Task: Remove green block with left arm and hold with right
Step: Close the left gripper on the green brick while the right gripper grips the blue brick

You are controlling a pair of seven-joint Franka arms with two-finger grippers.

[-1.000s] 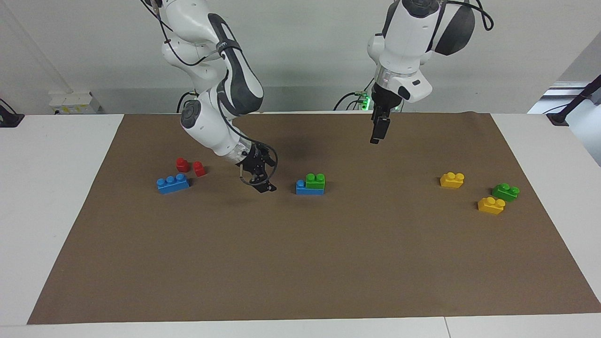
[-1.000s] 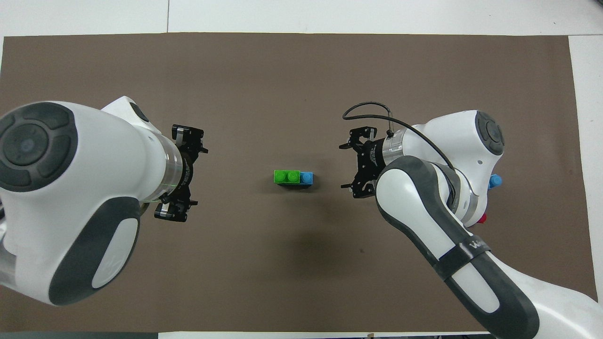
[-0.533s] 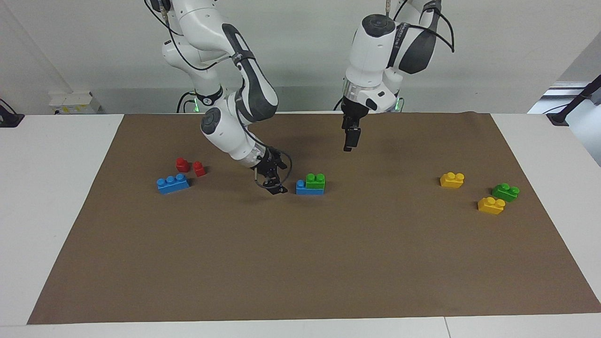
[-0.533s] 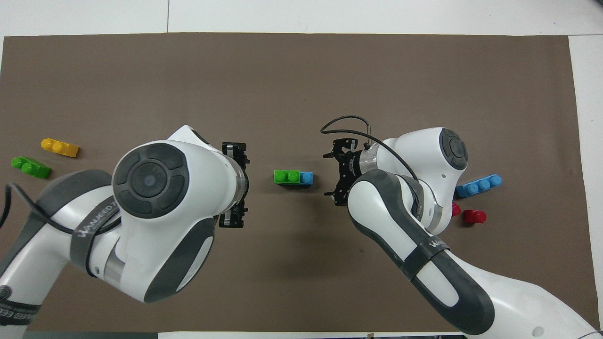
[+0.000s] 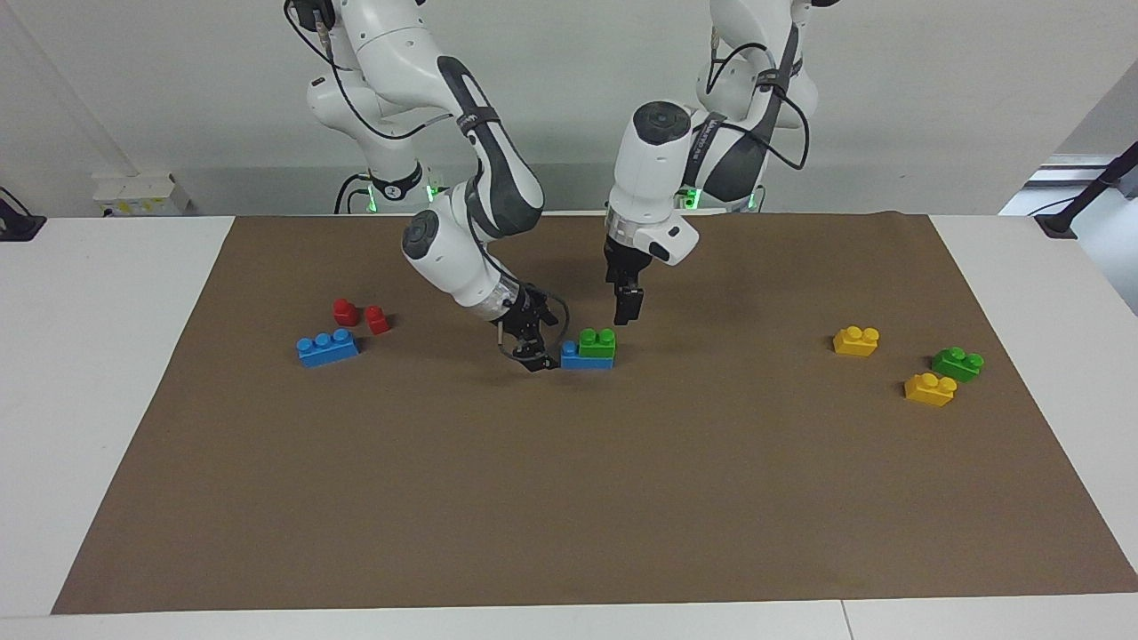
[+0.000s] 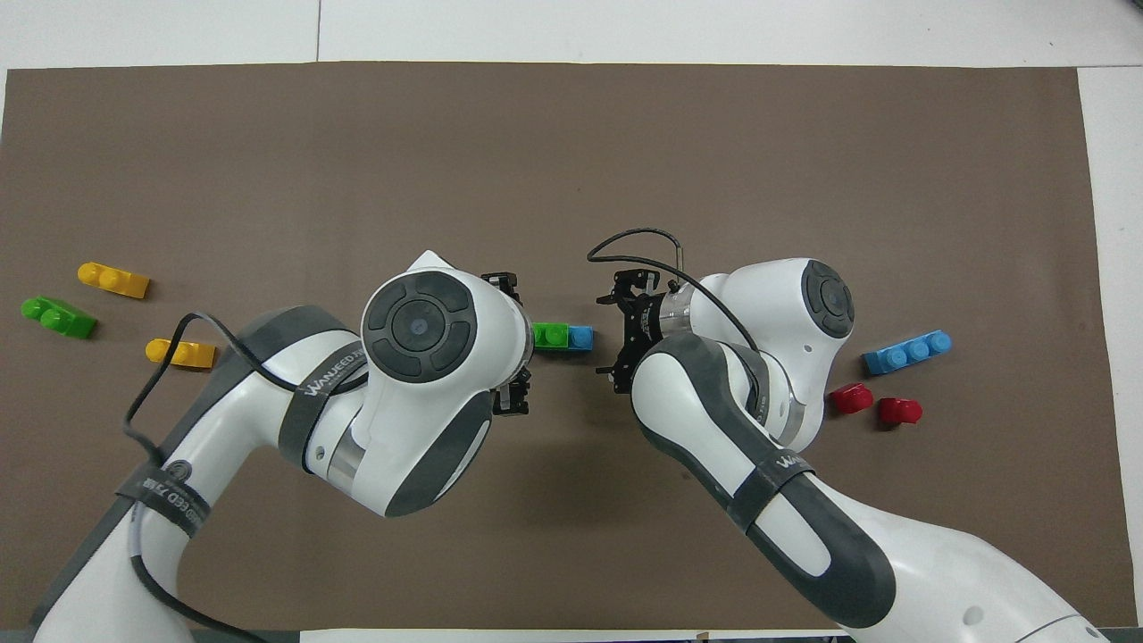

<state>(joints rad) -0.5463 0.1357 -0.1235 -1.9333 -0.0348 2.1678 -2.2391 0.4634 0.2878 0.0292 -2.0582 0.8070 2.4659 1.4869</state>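
A brown, matte mat point(image 5: 569, 498) is covering most of the white table point(image 5: 98, 373), its surface looking like rough paper. Near the middle of the facing frame the green block point(image 5: 597, 341), a glossy plastic brick with two round studs, is sitting on top of a blue brick point(image 5: 582, 358). In the overhead frame only one blue stud is showing beside the green block point(image 6: 551, 335), and the white wrist of the left arm is covering part of the green.

The left gripper point(image 5: 628, 307) is hanging well above the green block, fingers pointing down and spread wide, holding nothing. The right gripper point(image 5: 536, 348) is sitting low over the mat just beside the blue brick's end, tilted, its jaws also standing wide and empty; I cannot tell whether it is touching the brick.

At the middle left of the facing frame a three-stud blue brick point(image 5: 328, 347) is lying with two small red pieces point(image 5: 360, 316) close by. At the middle right two yellow bricks point(image 5: 856, 340) and a second green brick point(image 5: 957, 364) are lying loose on the mat.
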